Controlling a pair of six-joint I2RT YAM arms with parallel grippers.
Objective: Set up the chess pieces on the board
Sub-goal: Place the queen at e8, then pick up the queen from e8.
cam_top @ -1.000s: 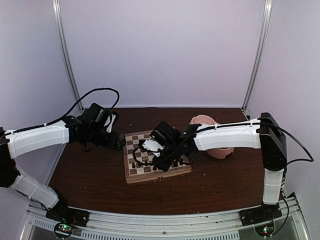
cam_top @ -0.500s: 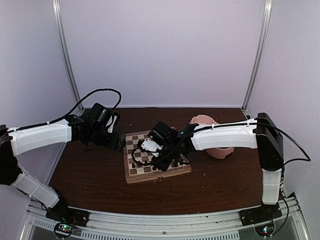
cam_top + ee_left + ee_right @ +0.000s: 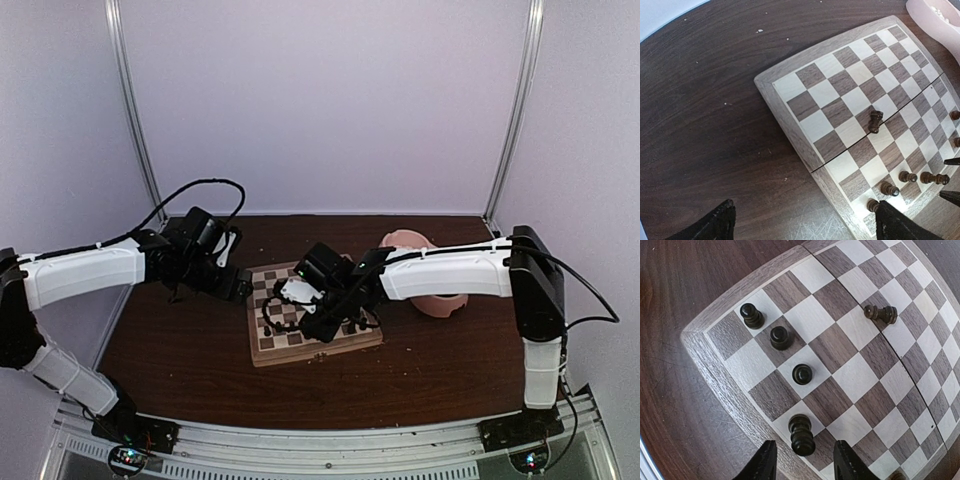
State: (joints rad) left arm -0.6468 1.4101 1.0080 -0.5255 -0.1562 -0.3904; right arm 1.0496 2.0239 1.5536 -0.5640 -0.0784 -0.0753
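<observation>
The board [image 3: 300, 352] lies mid-table. Several dark chess pieces stand near one of its corners. In the right wrist view my right gripper [image 3: 805, 467] is open over the board's frame [image 3: 725, 377]. A dark piece [image 3: 802, 435] stands between its fingers, touching neither. Three more dark pieces [image 3: 780, 337] stand in a row beyond it, and one [image 3: 881, 314] lies on its side mid-board. My left gripper [image 3: 805, 227] is open and empty over the board's frame [image 3: 791, 125] and the table beside it. The toppled piece [image 3: 874, 121] also shows in the left wrist view. In the top view the left gripper [image 3: 240, 288] is at the board's left edge and the right gripper [image 3: 308, 326] is over the board.
A pink double bowl [image 3: 405, 240] sits right of the board, partly behind my right arm; its rim shows in the left wrist view [image 3: 935, 20]. The dark wooden table [image 3: 180, 350] ends at walls at the back and on both sides.
My right gripper has shifted a little to the left over the board. The left arm has barely moved.
</observation>
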